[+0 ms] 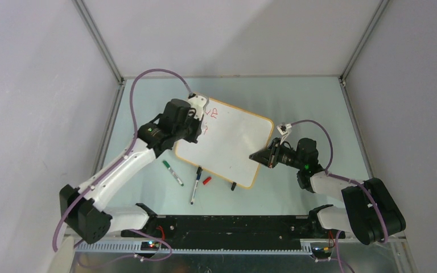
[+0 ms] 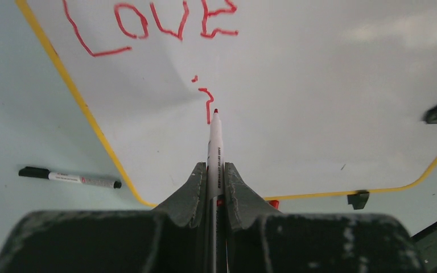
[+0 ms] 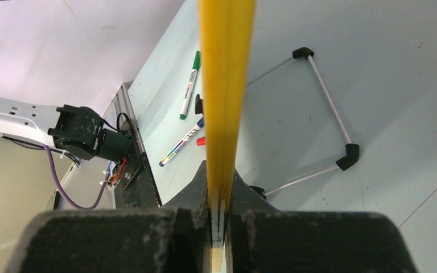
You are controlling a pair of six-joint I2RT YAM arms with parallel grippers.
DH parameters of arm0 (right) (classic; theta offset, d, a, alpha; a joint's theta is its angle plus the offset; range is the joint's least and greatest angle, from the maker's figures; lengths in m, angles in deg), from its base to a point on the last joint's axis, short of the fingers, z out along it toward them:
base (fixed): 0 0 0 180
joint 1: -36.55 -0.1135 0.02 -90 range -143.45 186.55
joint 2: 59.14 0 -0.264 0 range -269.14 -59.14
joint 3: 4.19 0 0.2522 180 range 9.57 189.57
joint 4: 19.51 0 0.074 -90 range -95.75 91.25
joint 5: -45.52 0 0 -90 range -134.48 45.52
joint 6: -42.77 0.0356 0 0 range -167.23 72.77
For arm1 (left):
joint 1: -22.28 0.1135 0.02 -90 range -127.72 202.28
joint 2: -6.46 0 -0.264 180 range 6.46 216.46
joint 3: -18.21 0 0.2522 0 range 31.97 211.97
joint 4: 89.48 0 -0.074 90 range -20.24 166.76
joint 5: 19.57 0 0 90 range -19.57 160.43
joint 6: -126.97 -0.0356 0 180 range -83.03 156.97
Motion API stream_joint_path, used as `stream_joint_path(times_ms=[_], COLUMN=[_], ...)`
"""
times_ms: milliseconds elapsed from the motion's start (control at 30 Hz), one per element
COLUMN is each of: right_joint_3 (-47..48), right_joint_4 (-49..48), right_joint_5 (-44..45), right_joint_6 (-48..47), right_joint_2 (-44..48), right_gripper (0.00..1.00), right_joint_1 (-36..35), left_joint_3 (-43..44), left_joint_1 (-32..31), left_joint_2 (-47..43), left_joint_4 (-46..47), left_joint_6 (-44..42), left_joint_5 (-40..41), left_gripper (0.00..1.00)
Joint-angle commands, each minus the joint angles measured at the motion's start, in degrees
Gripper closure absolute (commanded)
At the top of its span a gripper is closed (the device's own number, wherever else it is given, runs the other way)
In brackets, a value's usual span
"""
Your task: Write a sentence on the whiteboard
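Observation:
The whiteboard (image 1: 233,142) lies tilted in the middle of the table, with a yellow-orange frame. My left gripper (image 1: 196,122) is over its far left part, shut on a red marker (image 2: 214,148). The marker tip is just off the board, near the lower end of a short red stroke. The sentence (image 2: 148,23) reads "LOVE" in red, with a dot and an "i"-like stroke (image 2: 207,102) on the second line. My right gripper (image 1: 260,154) is shut on the board's right edge (image 3: 226,85), seen edge-on in the right wrist view, jaws (image 3: 219,187) pressed on both faces.
A green-capped marker (image 1: 172,173), a dark marker (image 1: 196,185) and a red cap (image 1: 206,180) lie on the table near the board's near edge. A black clip foot (image 1: 233,185) sits on that edge. A thin wire stand with black corners (image 3: 324,114) shows beneath the board.

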Motion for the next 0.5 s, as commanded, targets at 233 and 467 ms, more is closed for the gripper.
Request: stream_joint_path(times_ms=[233, 467], right_joint_3=[0.4, 0.4], right_joint_4=[-0.7, -0.5], right_joint_5=[2.9, 2.8], right_joint_6=[-5.8, -5.8], right_joint_2=[0.2, 0.5], right_gripper=[1.00, 1.00], right_joint_1=[0.2, 0.3], left_joint_3=[0.3, 1.4], left_joint_1=[-0.3, -0.3], left_joint_2=[-1.9, 0.4], left_joint_4=[6.8, 5.6], left_joint_6=[0.7, 0.9], left_joint_5=[-6.7, -7.4], left_gripper=[1.00, 1.00])
